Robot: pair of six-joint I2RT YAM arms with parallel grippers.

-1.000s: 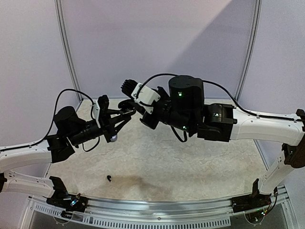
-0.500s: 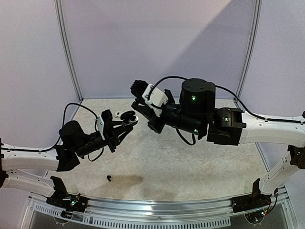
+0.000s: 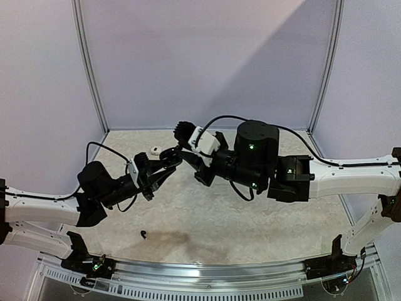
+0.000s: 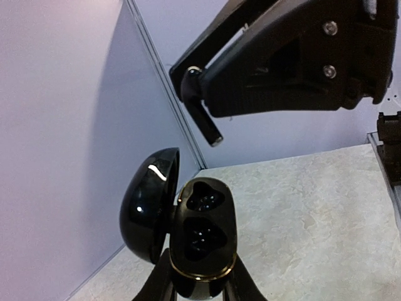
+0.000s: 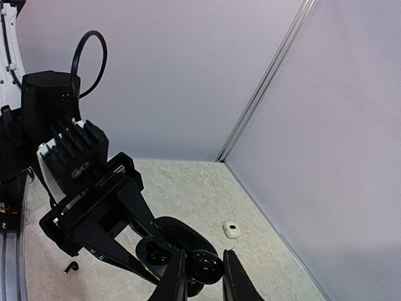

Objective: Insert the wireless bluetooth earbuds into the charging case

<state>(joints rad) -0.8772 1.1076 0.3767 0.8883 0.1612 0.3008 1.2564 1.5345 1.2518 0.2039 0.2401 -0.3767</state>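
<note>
The black charging case [image 4: 203, 235] stands open with its lid [image 4: 149, 213] swung left, and both sockets are empty. My left gripper [image 4: 199, 290] is shut on the case's lower end and holds it in the air [image 3: 168, 158]. My right gripper [image 5: 203, 279] is shut on a glossy black earbud [image 5: 207, 266], just above the case [image 5: 152, 254]. In the left wrist view that earbud's stem [image 4: 207, 125] pokes down from the right fingers [image 4: 269, 69], a short gap above the sockets. A second black earbud [image 3: 144, 235] lies on the table near the front.
A small white rounded object [image 3: 155, 150] lies on the table near the back left wall, also visible in the right wrist view [image 5: 231, 229]. Walls enclose the table at the back and on both sides. The loose black earbud [image 5: 71, 268] lies below the arms.
Both arms have come down. The left arm has lowered the open case. The right gripper, with its earbud, has shifted right and settled just above the case.
</note>
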